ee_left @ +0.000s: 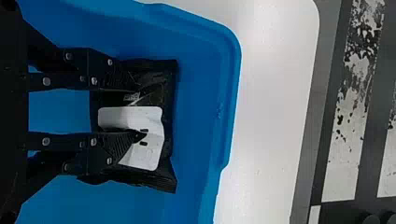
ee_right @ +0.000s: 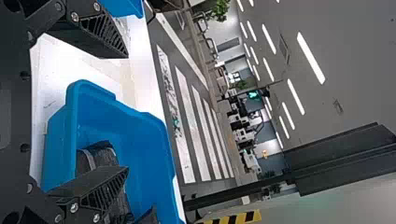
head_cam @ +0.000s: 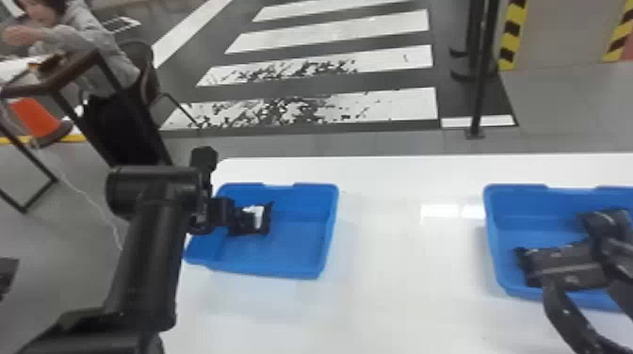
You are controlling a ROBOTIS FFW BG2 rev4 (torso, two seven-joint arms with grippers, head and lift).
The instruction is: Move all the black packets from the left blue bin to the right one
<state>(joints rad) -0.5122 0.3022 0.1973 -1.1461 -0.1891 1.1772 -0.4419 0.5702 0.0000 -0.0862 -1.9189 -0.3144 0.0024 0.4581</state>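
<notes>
Left claw (head_cam: 242, 220) part open, fingers touching black packet (ee_left: 163, 77) in left blue bin (head_cam: 299, 252), can't tell if gripped; right claw (head_cam: 582, 281) wide open, empty, by packets (head_cam: 572, 270) in right bin (head_cam: 492, 235)

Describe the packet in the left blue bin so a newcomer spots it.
On the white table, find the left blue bin. By the left gripper lies a black packet with a white label; the packets in the right bin look plain dark.
</notes>
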